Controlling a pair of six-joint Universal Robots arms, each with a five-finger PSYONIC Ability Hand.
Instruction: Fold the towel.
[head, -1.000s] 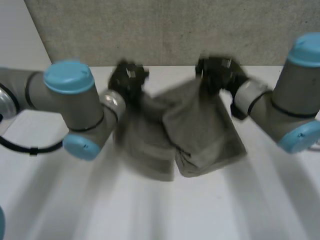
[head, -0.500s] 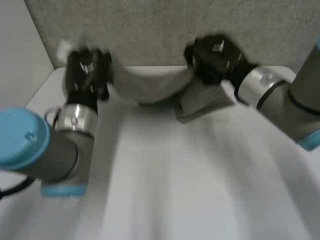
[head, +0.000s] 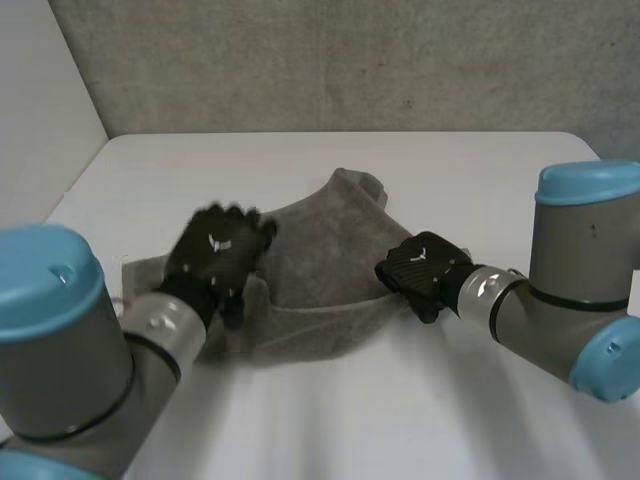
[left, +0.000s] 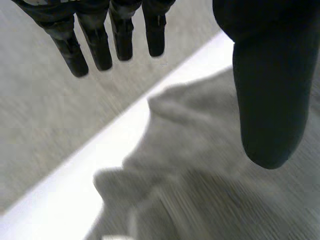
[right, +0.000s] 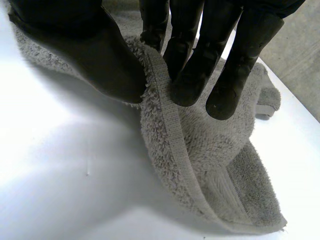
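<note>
In the middle of the frame, on the white table (head: 470, 170), the grey towel (head: 325, 255) lies rumpled, with a fold along its near edge. Left of centre, the left hand (head: 215, 258) is over the towel's left part. Its wrist view shows the fingers (left: 95, 42) straight and the thumb well apart from them, holding nothing, with cloth under the palm. Right of centre, the right hand (head: 422, 268) is at the towel's right edge, and its thumb (right: 95, 55) and fingers pinch the hemmed border between them.
</note>
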